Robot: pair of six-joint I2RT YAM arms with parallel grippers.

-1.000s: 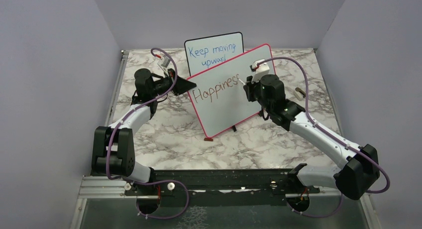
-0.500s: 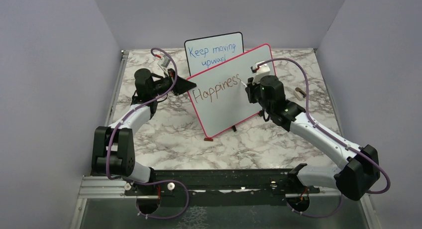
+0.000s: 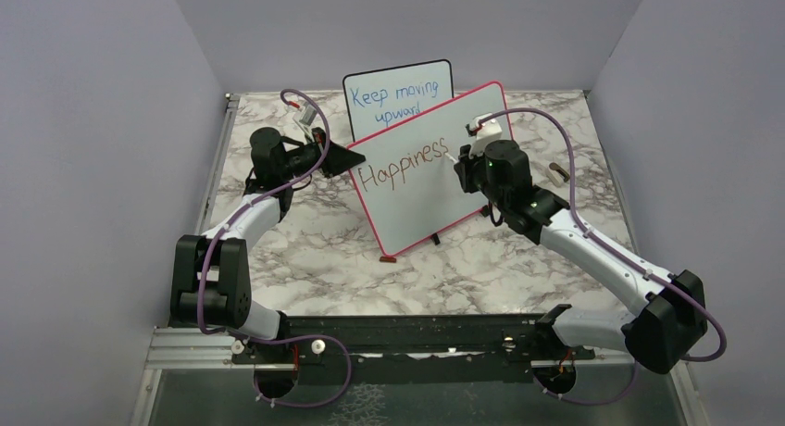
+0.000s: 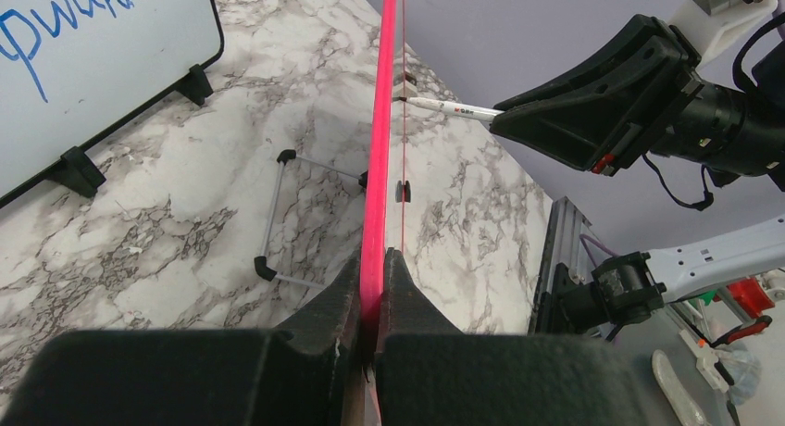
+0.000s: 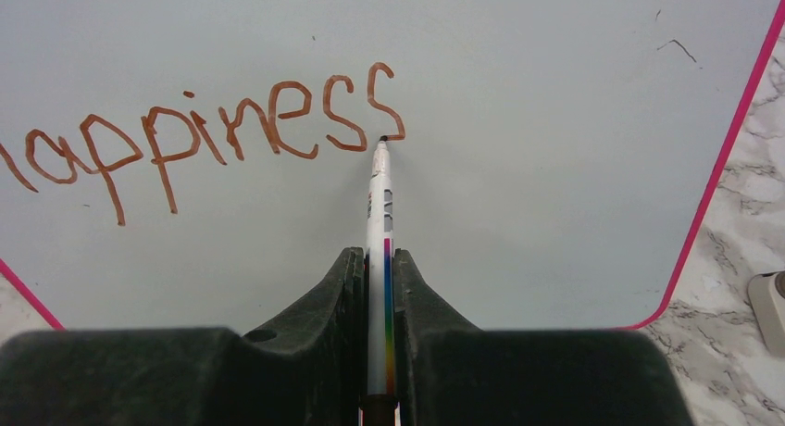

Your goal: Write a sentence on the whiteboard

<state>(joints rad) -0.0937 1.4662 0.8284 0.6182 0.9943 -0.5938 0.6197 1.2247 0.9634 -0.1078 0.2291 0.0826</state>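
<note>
The whiteboard [image 3: 435, 199], white with a pink-red frame, stands tilted on the marble table. My left gripper [image 3: 350, 157] is shut on its left edge; the left wrist view shows both fingers pinching the pink frame [image 4: 381, 120] at the left gripper [image 4: 372, 259]. The sentence [image 3: 403, 165] reads "Happiness" in brownish-red [image 5: 231, 130]. My right gripper [image 3: 460, 159] is shut on a white marker [image 5: 380, 204] with a rainbow stripe, held at the right gripper [image 5: 378, 255]. The marker's tip touches the board at the foot of the last "s". From the left wrist, the marker [image 4: 454, 108] meets the board's face.
A smaller black-framed board [image 3: 398, 97] with blue writing stands behind the whiteboard. A wire stand [image 4: 296, 213] lies on the table behind it. A small grey object [image 3: 556, 173] sits on the table to the right. Purple walls close in on both sides.
The right gripper shifted slightly with the marker as the last "s" was finished. The left gripper and the whiteboard have stayed still.
</note>
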